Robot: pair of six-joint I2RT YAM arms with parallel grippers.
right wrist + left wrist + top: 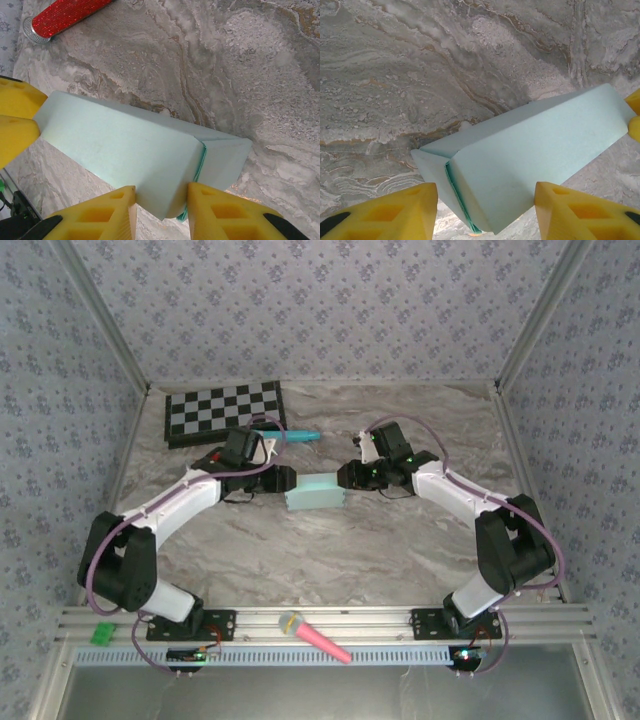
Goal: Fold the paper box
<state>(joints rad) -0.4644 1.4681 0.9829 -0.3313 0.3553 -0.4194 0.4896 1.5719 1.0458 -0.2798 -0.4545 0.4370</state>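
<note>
The paper box (315, 493) is held up over the middle of the counter (330, 560), formed into a block. The work seems to be at the end flaps, where a darker seam shows. The right hand (161, 199) is clamped on one end. The left hand (486, 195) straddles the other, fingers apart; I cannot tell whether it grips. The next move calls for pressing a flap home against a steady hold. The checkerboard (225, 412) and marker pen (300, 436) lie behind, blocking nothing.
</note>
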